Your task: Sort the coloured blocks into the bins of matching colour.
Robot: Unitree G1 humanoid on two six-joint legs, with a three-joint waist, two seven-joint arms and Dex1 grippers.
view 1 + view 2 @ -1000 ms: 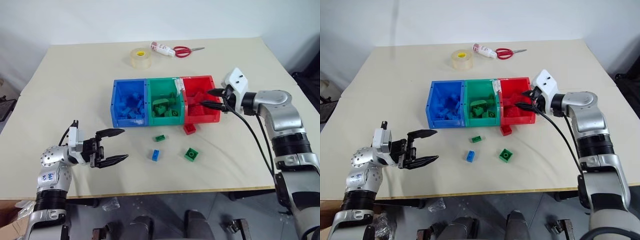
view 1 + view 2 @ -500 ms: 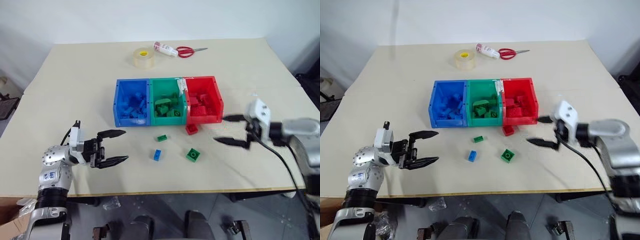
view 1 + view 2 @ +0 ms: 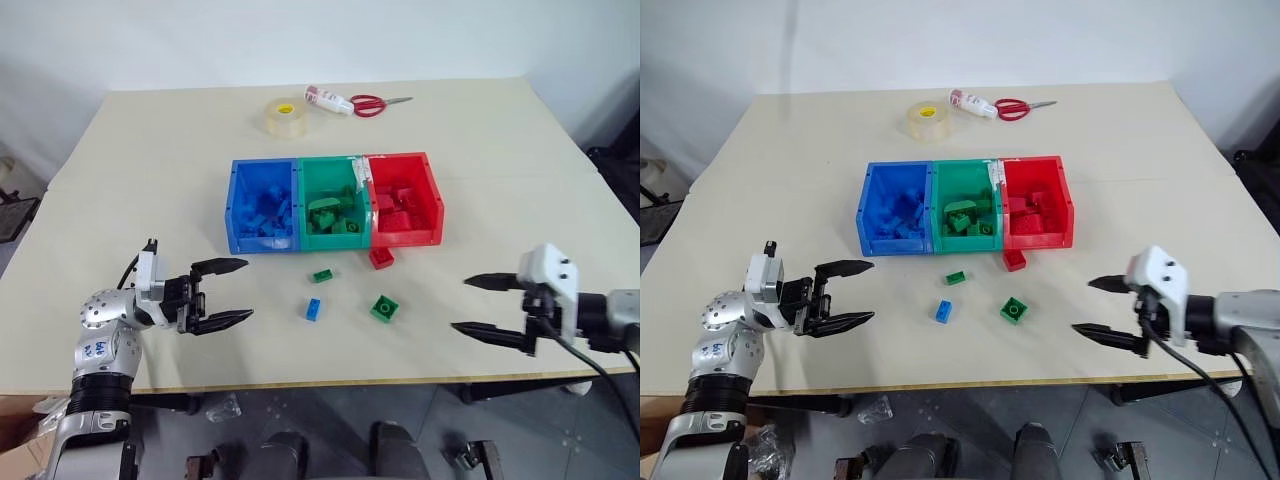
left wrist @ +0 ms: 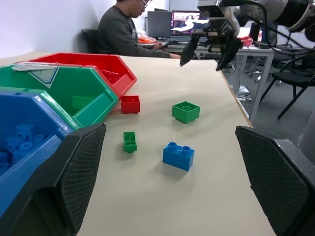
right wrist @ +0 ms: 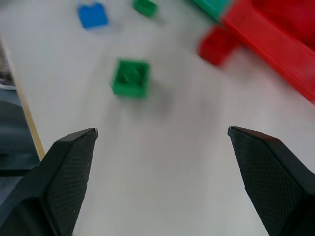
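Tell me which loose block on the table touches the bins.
The red block: it sits right against the front of the red bin. The two green blocks and the blue block lie apart, nearer the table's front edge.

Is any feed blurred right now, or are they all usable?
Right wrist view: smeared, the green block and red block have soft edges. Left wrist view: loose blocks sharp, own fingers sharp too. Head views: crisp, evenly lit.

Motion-blurred red brick [image 5: 216, 45] beside cropped red bin [image 5: 275, 34].
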